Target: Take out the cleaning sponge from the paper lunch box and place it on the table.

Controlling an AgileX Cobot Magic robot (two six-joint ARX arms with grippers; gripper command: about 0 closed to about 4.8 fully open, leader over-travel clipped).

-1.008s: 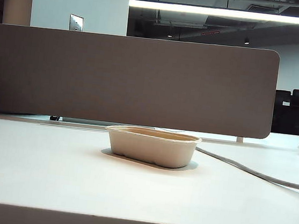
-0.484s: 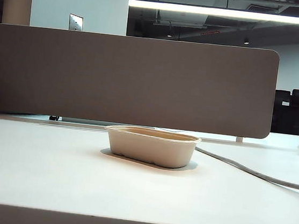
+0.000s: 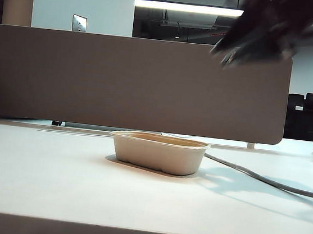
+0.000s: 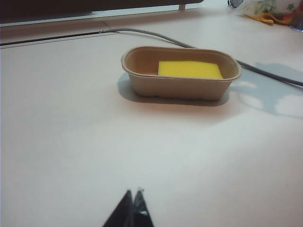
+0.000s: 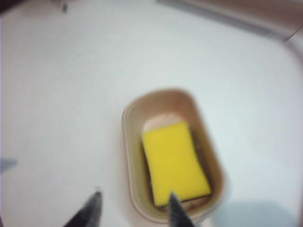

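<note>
A: While the right gripper (image 5: 133,208) is hanging above the paper lunch box (image 5: 130,142), its fingers are standing spread with nothing between them. One fingertip (image 5: 175,208) is showing over the near end of the cleaning sponge (image 5: 175,161), the other over bare table (image 5: 57,94) just beside the box wall. Contact with either: can't tell, that view is blurring.

B: Arm pose?

A: Right arm is coming in from the upper right of the exterior view, angling down-left, gripper (image 3: 231,56) sitting high, well above the box (image 3: 159,154) in front of the grey divider panel (image 3: 132,83).

B: Left?

A: Left gripper (image 4: 132,201) is sitting low over the table (image 4: 71,142), fingers pressed together, holding nothing, well apart from the box (image 4: 180,87).

B: Sponge?

A: Lying flat inside the box, yellow face up (image 4: 190,69). Grey cable (image 3: 262,179) is running behind the box to the right.
</note>
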